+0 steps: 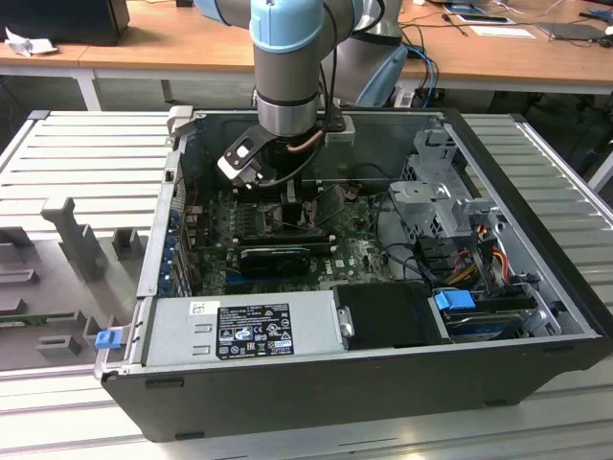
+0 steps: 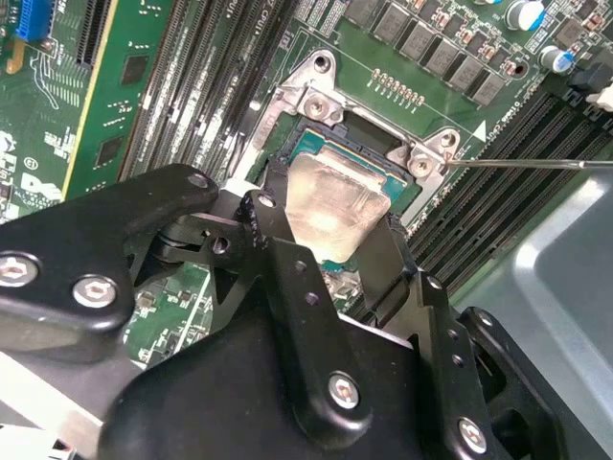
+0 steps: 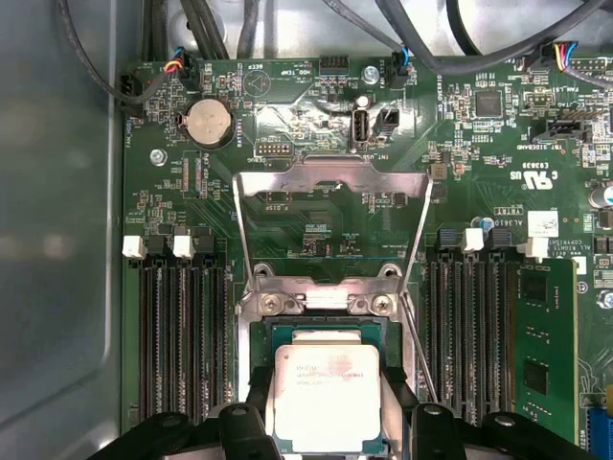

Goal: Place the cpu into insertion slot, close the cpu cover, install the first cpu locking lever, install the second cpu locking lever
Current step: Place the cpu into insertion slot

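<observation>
Second wrist view: the black fingers (image 2: 287, 251) are drawn in narrow on the cpu (image 2: 335, 203), one pressed against each of two opposite edges. The chip lies between them, directly over the insertion slot (image 2: 311, 96); whether it is fully down in the socket cannot be told. A thin wire locking lever (image 2: 522, 164) juts out unlatched to one side of the fingers. In the first wrist view the cpu cover (image 3: 330, 175) stands open just beyond the fingertips, and long black memory slots (image 3: 177, 335) flank them. In the exterior view the arm (image 1: 287, 57) reaches down into an open computer case (image 1: 383, 374) on a slatted worktop (image 1: 86, 153).
</observation>
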Controlling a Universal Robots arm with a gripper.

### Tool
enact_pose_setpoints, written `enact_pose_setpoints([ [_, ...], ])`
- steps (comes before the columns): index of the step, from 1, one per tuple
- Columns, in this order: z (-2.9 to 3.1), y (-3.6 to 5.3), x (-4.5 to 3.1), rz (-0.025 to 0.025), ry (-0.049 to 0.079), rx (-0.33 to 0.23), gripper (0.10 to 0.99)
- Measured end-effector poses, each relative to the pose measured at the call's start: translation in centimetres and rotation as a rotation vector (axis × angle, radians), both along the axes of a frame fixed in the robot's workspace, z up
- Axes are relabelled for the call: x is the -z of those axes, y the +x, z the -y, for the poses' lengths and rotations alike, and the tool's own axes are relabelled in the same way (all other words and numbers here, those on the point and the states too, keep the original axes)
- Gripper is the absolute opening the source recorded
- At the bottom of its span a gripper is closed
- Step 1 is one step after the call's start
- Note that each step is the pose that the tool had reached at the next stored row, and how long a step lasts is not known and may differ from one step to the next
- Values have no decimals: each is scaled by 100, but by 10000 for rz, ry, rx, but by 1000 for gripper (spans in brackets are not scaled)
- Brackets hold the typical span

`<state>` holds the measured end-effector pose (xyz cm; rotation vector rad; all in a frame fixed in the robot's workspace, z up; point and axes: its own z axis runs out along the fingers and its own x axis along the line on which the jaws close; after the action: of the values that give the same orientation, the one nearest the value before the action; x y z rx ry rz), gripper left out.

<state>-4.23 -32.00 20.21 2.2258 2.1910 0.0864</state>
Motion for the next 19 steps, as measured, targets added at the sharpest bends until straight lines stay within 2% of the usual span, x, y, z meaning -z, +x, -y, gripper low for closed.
enact_pose_setpoints([
  [6,0,0,1,1,-2,0,545],
  [7,0,0,0,1,-3,-1,608],
  [10,0,0,-7,0,-4,0,608],
  [19,0,0,-96,1,-2,0,608],
])
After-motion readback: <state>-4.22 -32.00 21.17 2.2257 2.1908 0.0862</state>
